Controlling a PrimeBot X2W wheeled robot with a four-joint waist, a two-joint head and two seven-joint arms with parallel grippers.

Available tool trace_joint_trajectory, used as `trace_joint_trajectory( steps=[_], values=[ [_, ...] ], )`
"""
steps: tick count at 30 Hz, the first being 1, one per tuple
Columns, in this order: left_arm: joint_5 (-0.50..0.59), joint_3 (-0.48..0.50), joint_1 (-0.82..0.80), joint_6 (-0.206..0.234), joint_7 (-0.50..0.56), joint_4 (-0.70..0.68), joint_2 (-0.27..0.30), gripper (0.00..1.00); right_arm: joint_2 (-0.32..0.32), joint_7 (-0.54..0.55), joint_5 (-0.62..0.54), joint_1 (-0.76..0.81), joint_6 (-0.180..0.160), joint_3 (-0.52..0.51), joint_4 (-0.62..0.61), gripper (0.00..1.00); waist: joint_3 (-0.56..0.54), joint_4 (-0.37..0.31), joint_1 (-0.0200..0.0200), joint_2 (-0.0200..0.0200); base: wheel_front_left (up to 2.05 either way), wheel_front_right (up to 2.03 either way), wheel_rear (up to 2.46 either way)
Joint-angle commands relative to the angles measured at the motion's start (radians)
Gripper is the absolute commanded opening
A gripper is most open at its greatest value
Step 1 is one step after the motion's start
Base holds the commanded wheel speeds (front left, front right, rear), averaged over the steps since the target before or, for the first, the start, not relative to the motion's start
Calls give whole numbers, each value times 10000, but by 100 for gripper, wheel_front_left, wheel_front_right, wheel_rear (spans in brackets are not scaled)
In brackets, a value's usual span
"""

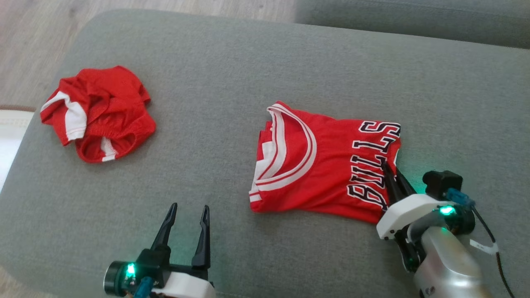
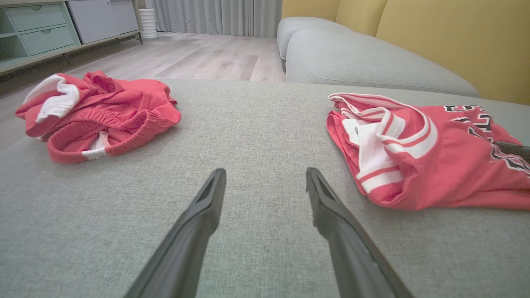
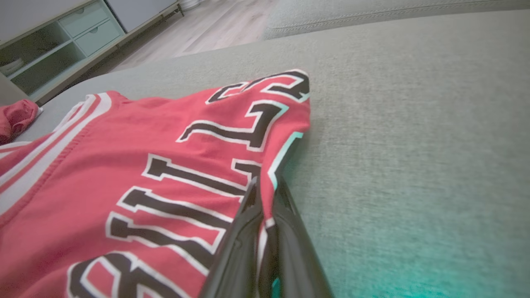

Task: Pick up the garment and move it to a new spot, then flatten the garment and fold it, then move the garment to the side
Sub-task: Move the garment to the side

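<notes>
**A:** Where the right tool [image 1: 392,169] meets the cloth, what has it got?

**B:** Its two dark fingers [image 3: 244,231] are pressed nearly together on the right edge of the red jersey [image 1: 323,165], just beside the black "BULLS" lettering. In the right wrist view, a strip of the fabric shows pinched between them.

**A:** And the jersey itself?

**B:** It lies flat on the grey sofa seat [image 1: 290,62], in its right half. It looks folded over on itself. Layers stack at its left end, where the white-and-red striped trim curves, and the lettering runs along its right end.

**A:** The left tool [image 1: 189,207]?

**B:** It is spread wide and holds nothing. It sits low over the seat toward the front, left of the middle, with its fingers pointing at the back edge. It does not touch the seat. It is apart from the jersey, whose left end lies off to its right.

**A:** Anything else on the seat?

**B:** A crumpled pair of red shorts [image 1: 97,111] with white panels and an elastic waistband lies close to the left edge, toward the back corner. It is well apart from the jersey and both tools.

**A:** Beyond the seat?

**B:** Another grey cushion [image 2: 372,58] sits past the back edge, with yellow backrests [image 2: 455,41] at the right of the left wrist view. There is also a pale wood floor [image 2: 198,58] and a low cabinet [image 2: 41,29] with pale green drawers.
</notes>
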Motion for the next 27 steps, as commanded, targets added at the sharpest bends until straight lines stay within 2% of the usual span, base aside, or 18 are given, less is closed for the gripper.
trace_joint_trajectory(
  steps=[1,8,21,27],
  values=[
    [-75,275,-255,62,-95,-305,-7,100,-18,-156,63,27,-9,-2,-6,0,-95,-115,-1,0,0,0,0],
    [-101,234,-222,-18,-95,-333,-7,100,-18,-286,-35,82,-9,-310,-536,0,-618,-1102,-1,0,0,0,0],
    [-416,-95,-479,24,-95,-447,-7,100,-18,-293,258,569,-9,450,-1935,0,-988,-4810,-1,0,0,0,0],
    [-458,-181,-650,41,-95,-442,-7,100,-18,-199,541,710,-9,833,-2364,0,-828,-6212,-1,0,0,0,0]
  ],
)
